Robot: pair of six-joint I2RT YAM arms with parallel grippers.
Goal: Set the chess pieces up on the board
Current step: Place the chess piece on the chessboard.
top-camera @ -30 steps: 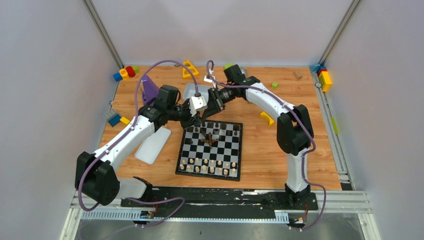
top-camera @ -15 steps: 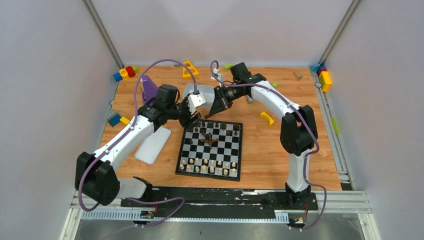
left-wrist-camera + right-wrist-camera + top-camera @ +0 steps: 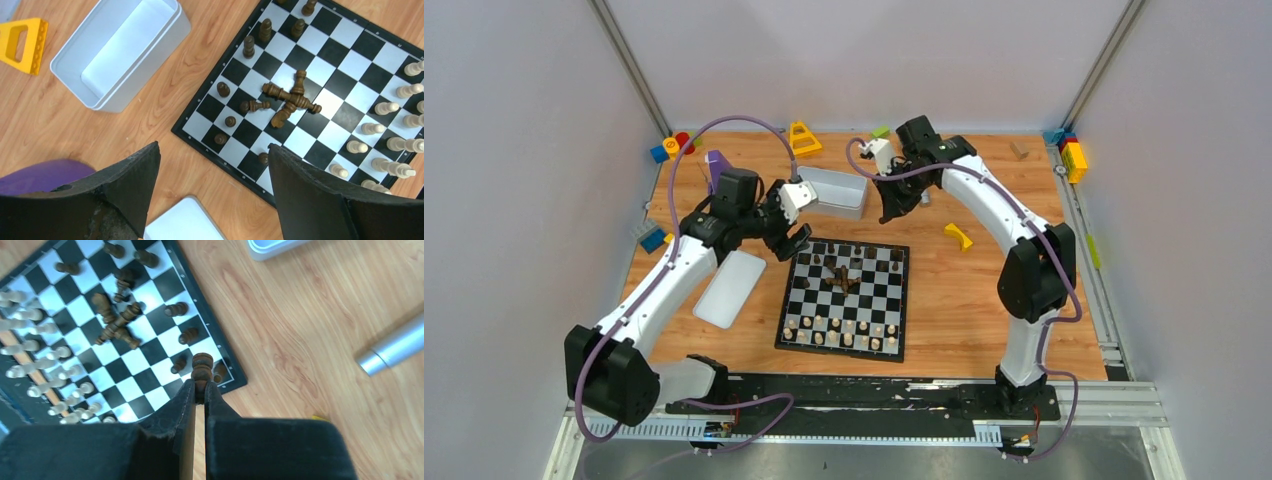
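The board [image 3: 865,300] lies at the table's middle. Pale chess pieces [image 3: 839,331] stand in rows at its near edge. Dark chess pieces stand along its far side, and several lie in a heap [image 3: 842,281] at its centre. My left gripper [image 3: 792,243] hangs open and empty beside the board's far left corner. In the left wrist view, the left gripper [image 3: 214,146] frames bare wood and the board's edge [image 3: 227,152]. My right gripper [image 3: 888,213] is beyond the board's far edge, shut on a dark brown chess piece [image 3: 202,366], which sticks out past the right gripper [image 3: 200,388].
A white tray [image 3: 834,192] sits behind the board and a white lid [image 3: 729,288] lies to its left. A purple block [image 3: 717,166], yellow blocks [image 3: 802,136] [image 3: 959,236] and coloured blocks in both far corners [image 3: 674,146] [image 3: 1072,156] lie around. A silver cylinder [image 3: 395,346] rests on the wood.
My left gripper opened and drew back to the left off the board's far corner. My right gripper closed on the dark piece and moved right, away from the tray.
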